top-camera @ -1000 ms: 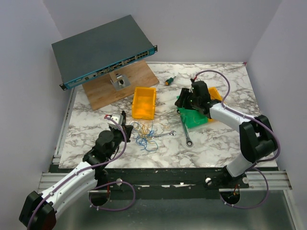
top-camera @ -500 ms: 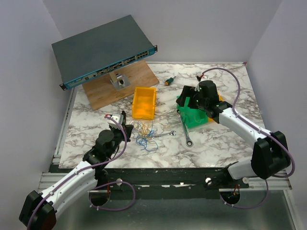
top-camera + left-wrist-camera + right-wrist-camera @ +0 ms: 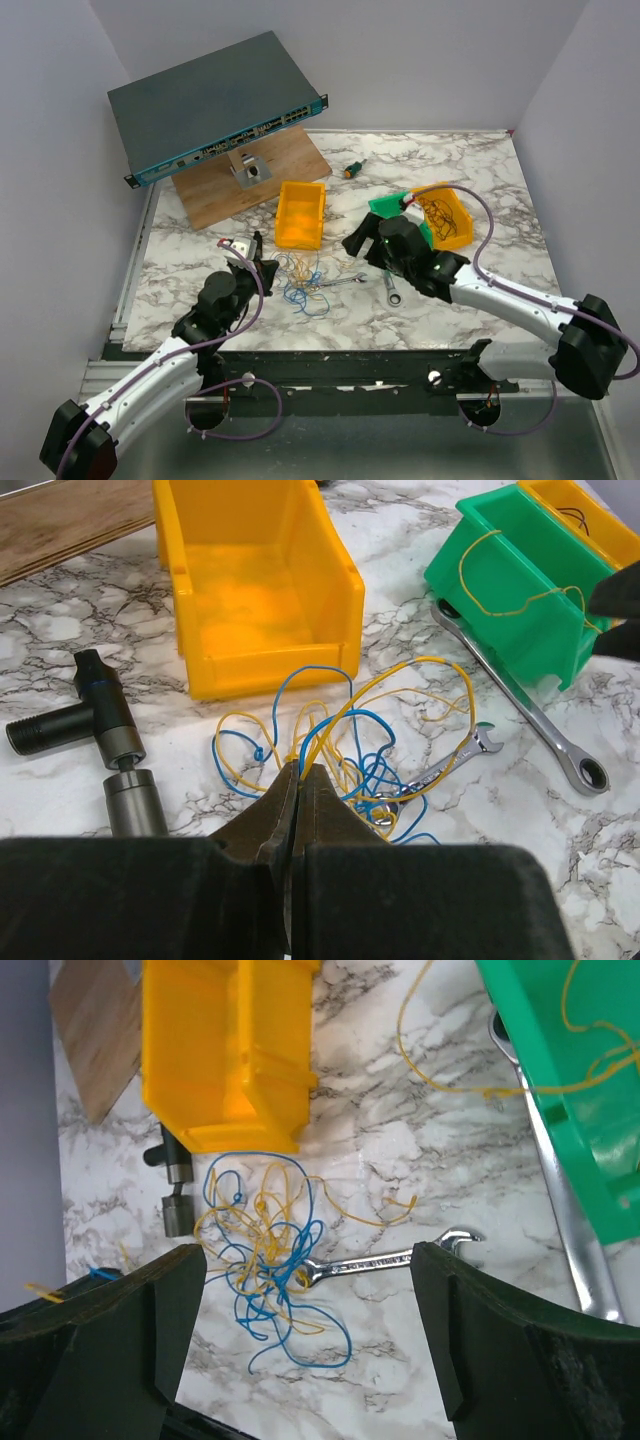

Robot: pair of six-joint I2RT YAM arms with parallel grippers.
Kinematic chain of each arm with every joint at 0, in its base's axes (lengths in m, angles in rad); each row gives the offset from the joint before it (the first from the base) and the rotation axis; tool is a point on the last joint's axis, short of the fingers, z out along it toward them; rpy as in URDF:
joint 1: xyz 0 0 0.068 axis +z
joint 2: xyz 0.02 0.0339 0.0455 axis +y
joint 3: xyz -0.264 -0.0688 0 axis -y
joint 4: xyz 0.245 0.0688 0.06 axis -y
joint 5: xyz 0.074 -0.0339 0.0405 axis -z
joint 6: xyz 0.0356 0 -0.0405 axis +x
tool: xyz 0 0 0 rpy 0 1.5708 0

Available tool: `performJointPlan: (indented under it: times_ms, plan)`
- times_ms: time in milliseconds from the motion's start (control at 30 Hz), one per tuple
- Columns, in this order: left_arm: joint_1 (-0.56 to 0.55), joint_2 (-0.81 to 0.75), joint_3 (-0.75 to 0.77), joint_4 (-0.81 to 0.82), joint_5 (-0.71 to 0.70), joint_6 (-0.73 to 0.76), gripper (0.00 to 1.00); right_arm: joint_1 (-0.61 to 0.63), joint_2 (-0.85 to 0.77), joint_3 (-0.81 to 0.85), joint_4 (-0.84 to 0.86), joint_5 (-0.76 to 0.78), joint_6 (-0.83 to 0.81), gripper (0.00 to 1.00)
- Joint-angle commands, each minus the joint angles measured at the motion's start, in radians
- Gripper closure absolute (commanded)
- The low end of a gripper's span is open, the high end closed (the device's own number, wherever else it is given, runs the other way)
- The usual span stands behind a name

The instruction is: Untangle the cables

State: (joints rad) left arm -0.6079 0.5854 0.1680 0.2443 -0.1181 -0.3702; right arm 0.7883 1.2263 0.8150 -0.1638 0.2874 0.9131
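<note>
The cables (image 3: 303, 278) lie in a loose tangle on the bench (image 3: 470, 170), just in front of the yellow bin (image 3: 301, 214). The left pincer (image 3: 293, 772) is closed, tips pressed together on several blue and yellow strands. Which strands exactly cannot be told. The right pincer (image 3: 308, 1260) is spread wide to the right of the tangle and grips nothing. One end of the small wrench (image 3: 445, 770) is buried under blue loops. The right arm hides most of the green bin (image 3: 390, 203) in the top view.
</note>
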Motion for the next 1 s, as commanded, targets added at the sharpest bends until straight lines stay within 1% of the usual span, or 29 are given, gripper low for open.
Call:
performJointPlan:
  times_ms: [0, 67, 167, 200, 233, 300, 467, 567, 767, 800, 867, 967]
  plan:
    - [0.006, -0.019, 0.021, 0.001, 0.024, 0.001, 1.00, 0.078, 0.064, -0.065, 0.042, 0.261, 0.276, 0.09]
    - [0.005, -0.019, 0.021, 0.001, 0.025, 0.001, 1.00, 0.089, 0.100, -0.087, 0.075, 0.306, 0.345, 0.10]
    - [0.005, -0.016, 0.021, 0.004, 0.026, -0.001, 1.00, 0.091, 0.172, -0.114, 0.131, 0.414, 0.474, 0.12]
    - [0.005, -0.015, 0.021, 0.004, 0.029, -0.001, 1.00, 0.091, 0.201, -0.117, 0.152, 0.444, 0.492, 0.12]
    - [0.005, -0.013, 0.021, 0.006, 0.031, -0.002, 1.00, 0.090, 0.237, -0.111, 0.180, 0.477, 0.510, 0.12]
    - [0.005, -0.010, 0.019, 0.009, 0.034, -0.003, 1.00, 0.090, 0.300, -0.073, 0.176, 0.535, 0.547, 0.13]
    - [0.005, -0.007, 0.021, 0.010, 0.037, -0.004, 1.00, 0.082, 0.429, 0.015, 0.191, 0.657, 0.598, 0.20]
    - [0.005, -0.015, 0.019, 0.005, 0.036, -0.003, 1.00, 0.078, 0.476, 0.061, 0.181, 0.698, 0.604, 0.24]
    - [0.005, -0.023, 0.017, 0.004, 0.031, -0.003, 1.00, 0.073, 0.459, 0.064, 0.183, 0.736, 0.599, 0.26]
    - [0.005, -0.023, 0.018, 0.004, 0.032, -0.003, 1.00, 0.068, 0.454, 0.062, 0.184, 0.739, 0.606, 0.28]
    - [0.006, -0.018, 0.019, 0.006, 0.034, -0.003, 1.00, 0.045, 0.453, 0.057, 0.185, 0.727, 0.621, 0.37]
    - [0.005, -0.008, 0.020, 0.012, 0.037, -0.003, 1.00, 0.008, 0.470, 0.071, 0.184, 0.683, 0.604, 0.41]
